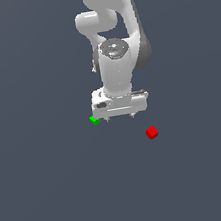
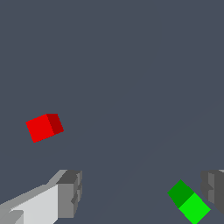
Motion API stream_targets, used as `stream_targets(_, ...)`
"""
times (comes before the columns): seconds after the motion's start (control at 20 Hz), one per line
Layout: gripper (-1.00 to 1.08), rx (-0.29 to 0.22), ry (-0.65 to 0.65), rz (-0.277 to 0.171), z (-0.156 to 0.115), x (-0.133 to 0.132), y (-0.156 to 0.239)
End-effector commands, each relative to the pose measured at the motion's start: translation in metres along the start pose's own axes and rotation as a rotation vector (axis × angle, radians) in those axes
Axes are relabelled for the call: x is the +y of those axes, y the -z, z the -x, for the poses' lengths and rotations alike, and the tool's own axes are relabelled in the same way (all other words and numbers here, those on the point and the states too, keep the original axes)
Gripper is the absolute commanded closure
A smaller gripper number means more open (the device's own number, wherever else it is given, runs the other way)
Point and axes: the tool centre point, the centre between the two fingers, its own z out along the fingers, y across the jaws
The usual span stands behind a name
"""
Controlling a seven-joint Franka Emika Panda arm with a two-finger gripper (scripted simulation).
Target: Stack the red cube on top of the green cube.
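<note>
Two cubes: both resting flat on grey ground (image 1: 54, 192), well apart from each other, neither stacked.
Red cube (image 1: 152, 132): lying alone toward exterior view's right, clear of arm; in wrist view (image 2: 44, 127) seen ahead of fingertips and outside the gap between them.
Green cube (image 1: 95, 120): sitting just beside gripper body at its exterior-view-left corner, partly tucked under housing edge; in wrist view (image 2: 188, 201) close to one finger, slightly inside the gap, apparently not touching.
Gripper (image 1: 119, 117): spread wide, nothing between fingers; two short fingertips (image 1: 131, 115) pointing down below white housing; height above ground not readable from either view.
Fingers, wrist view (image 2: 70, 194): pads far apart, bare ground between, confirming empty hand.
Arm (image 1: 114, 41): white links descending vertically, wrist pointing straight down; posture suited to a top-down grasp.
Reason for posture: judged as wide opening held ready so fingers can straddle a small cube without knocking it.
Stage of task: judged early; pick of red cube not yet made, stacking not begun.
Next requirement: judged as sideways travel toward red cube, centring over it, matching finger line to cube faces, then descent and closure.
Risk: green cube close to one finger; any descent here likely to nudge the base cube off position. Red cube turned at an angle to fingers, so possible corner contact.
</note>
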Motion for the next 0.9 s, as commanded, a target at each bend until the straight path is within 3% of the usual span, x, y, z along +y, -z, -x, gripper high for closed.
stream_targets(0.0, -0.92, 0.0, 0.0, 0.0, 0.0, 0.0, 0.0)
stream_targets(0.4, -0.92, -0.003, 0.052, -0.001, -0.006, -0.02, -0.014)
stream_targets(0.85, -0.92, -0.012, 0.236, -0.001, -0.018, -0.091, -0.064)
